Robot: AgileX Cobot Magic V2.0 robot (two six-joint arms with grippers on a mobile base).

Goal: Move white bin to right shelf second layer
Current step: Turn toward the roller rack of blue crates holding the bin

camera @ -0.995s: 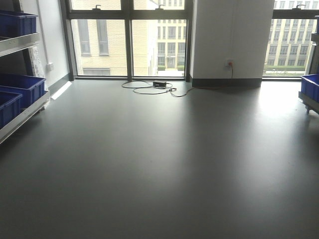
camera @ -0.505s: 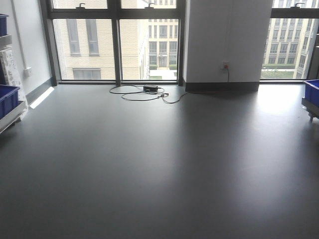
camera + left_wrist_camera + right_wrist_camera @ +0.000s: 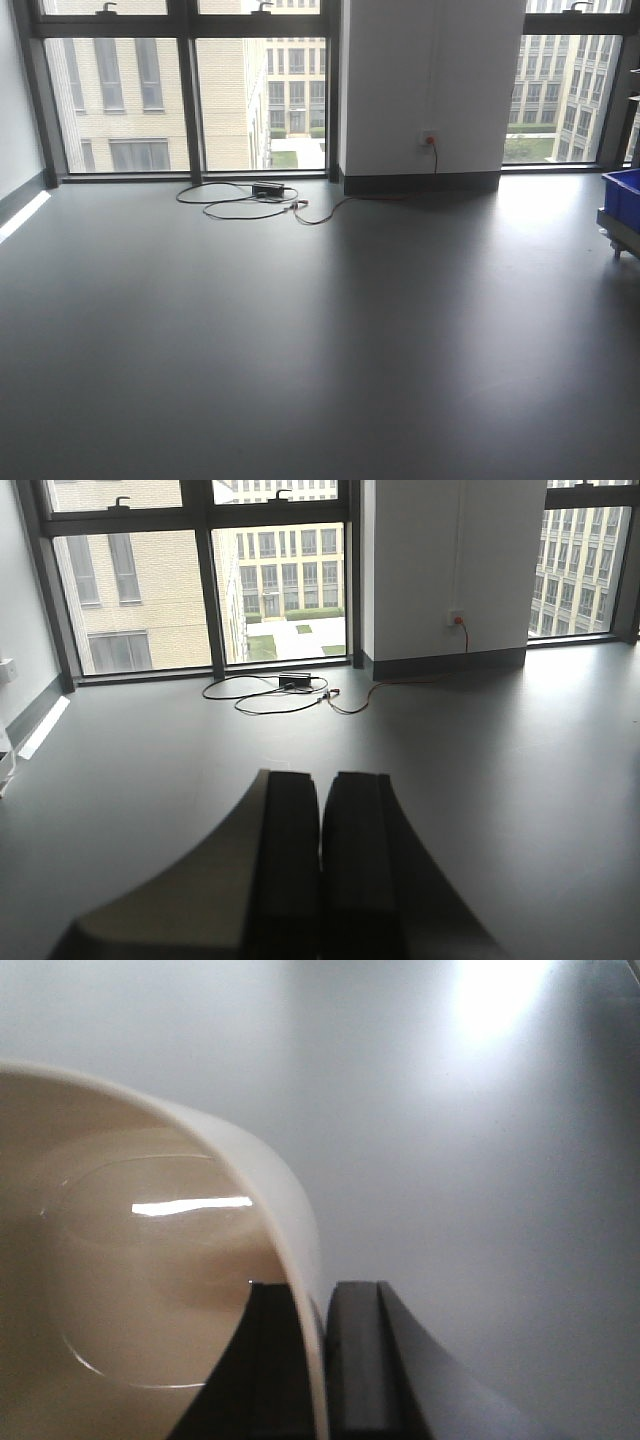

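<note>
In the right wrist view the white bin (image 3: 140,1260) fills the left half, glossy cream inside, held above the grey floor. My right gripper (image 3: 318,1305) is shut on its rim, one finger inside the wall and one outside. My left gripper (image 3: 322,785) is shut with nothing between its dark fingers, pointing over bare floor toward the windows. Neither gripper nor the bin appears in the front view. The right shelf second layer is out of view; only a low rack corner (image 3: 615,228) carrying a blue crate (image 3: 623,197) shows at the right edge.
Wide grey floor (image 3: 300,330) stretches to tall windows (image 3: 190,90) and a white pillar (image 3: 430,85). A black cable with a small box (image 3: 262,195) lies on the floor near the windows; an orange cord runs to a wall socket (image 3: 430,140).
The front view has swung to the right: the left rack with blue crates has slid out of frame, and the pillar and cable have shifted leftward.
</note>
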